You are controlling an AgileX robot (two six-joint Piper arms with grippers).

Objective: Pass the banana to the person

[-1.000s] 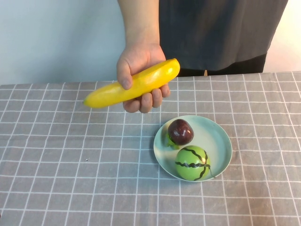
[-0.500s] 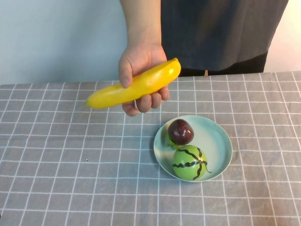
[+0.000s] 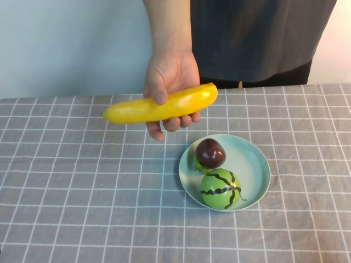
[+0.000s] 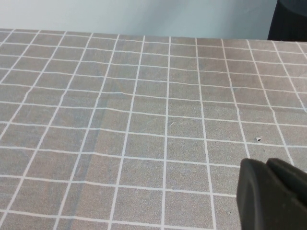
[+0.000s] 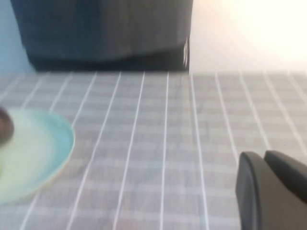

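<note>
The yellow banana (image 3: pixel 160 106) is held in the person's hand (image 3: pixel 171 76) above the far middle of the table, lying nearly level. The person (image 3: pixel 258 38), in a dark grey top, stands behind the table; their dark clothing also shows in the right wrist view (image 5: pixel 100 33). Neither arm shows in the high view. My left gripper (image 4: pixel 266 163) is shut and empty, over bare checked cloth. My right gripper (image 5: pixel 263 155) is shut and empty, over the cloth to one side of the plate.
A pale blue plate (image 3: pixel 253 161) right of centre holds a dark red-purple round fruit (image 3: pixel 210 153) and a green striped round fruit (image 3: pixel 221 189). The plate's rim shows in the right wrist view (image 5: pixel 60 139). A grey checked cloth (image 3: pixel 82 192) covers the table.
The person's hand has shifted a little to the right with the banana, which has turned closer to level. The green striped fruit has shifted slightly on the plate.
</note>
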